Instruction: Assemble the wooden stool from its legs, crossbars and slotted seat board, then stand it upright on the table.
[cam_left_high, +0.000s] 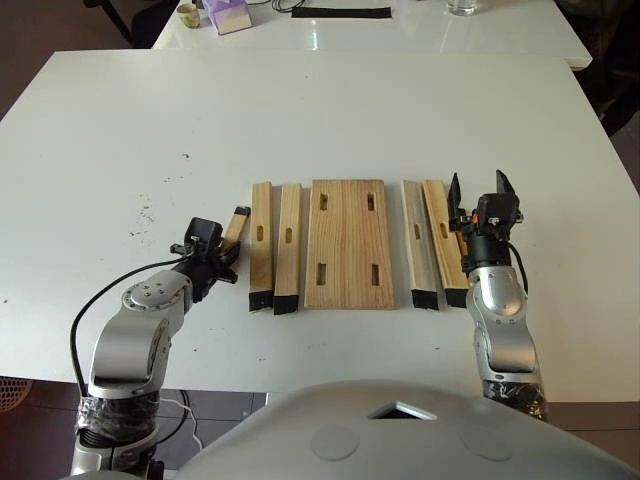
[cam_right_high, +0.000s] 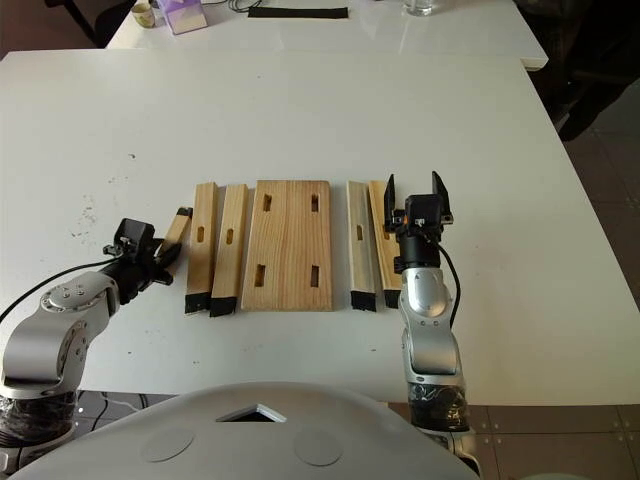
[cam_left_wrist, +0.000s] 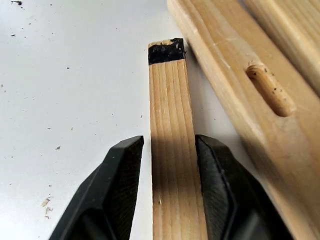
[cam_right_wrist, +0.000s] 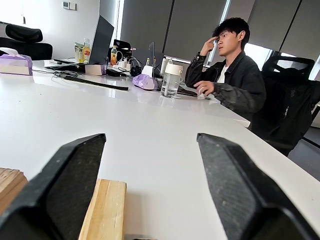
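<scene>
Surface: white table (cam_left_high: 400, 110), dark specks on its left side. Near edge: left gripper (cam_left_wrist: 170, 142) pinches the crossbar (cam_left_high: 238, 224) between its fingers. The crossbar's long axis runs away from the robot, leaning slightly right, with the black tip at the far end, just beside the left legs (cam_left_high: 274, 243). Right gripper (cam_left_high: 479, 180) has its fingers spread wide over the right legs (cam_left_high: 430, 240). The seat board (cam_left_high: 346, 243) lies flat between the leg pairs, all lengthwise near-to-far, the legs' black tips toward the robot. A second table (cam_left_high: 450, 30) stands behind.
</scene>
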